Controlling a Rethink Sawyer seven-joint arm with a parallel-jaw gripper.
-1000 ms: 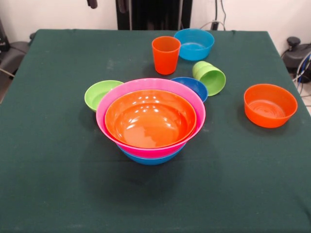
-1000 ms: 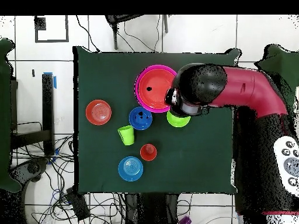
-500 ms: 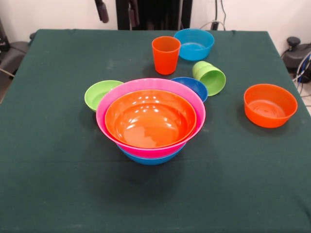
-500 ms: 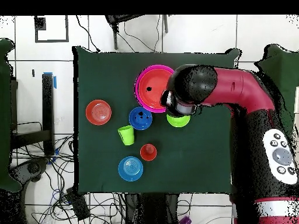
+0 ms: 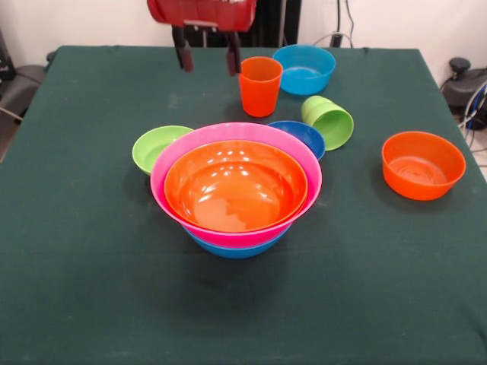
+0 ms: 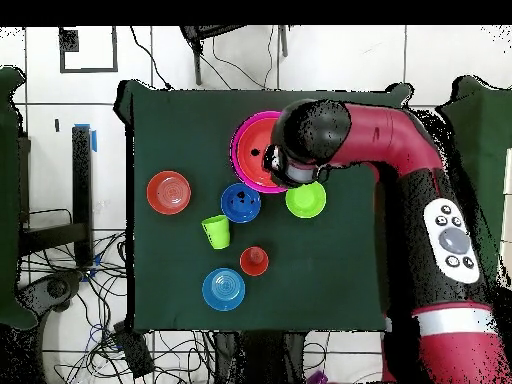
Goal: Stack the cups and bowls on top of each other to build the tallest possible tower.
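Note:
The tower (image 5: 236, 186) stands mid-table: a large orange bowl nested in a pink one on a blue one; from overhead the tower (image 6: 255, 150) is partly covered by the arm. My gripper (image 5: 208, 59) hangs open and empty above the tower's back left edge. A small lime green bowl (image 5: 156, 146) touches the tower's left side. A dark blue bowl (image 5: 303, 135) sits behind it at right. A lime green cup (image 5: 329, 120) lies on its side.
A light blue bowl (image 5: 304, 68) stands at the far edge behind the orange cup. A small orange bowl (image 5: 423, 163) sits alone at the right. In the overhead view the red arm (image 6: 400, 130) reaches over the tower, with the green bowl (image 6: 305, 200) beside it.
The gripper has come down into the front view, from only fingertips at the top edge to both fingers and the red wrist. Overhead, the arm swung toward the tower. Cups and bowls have not moved.

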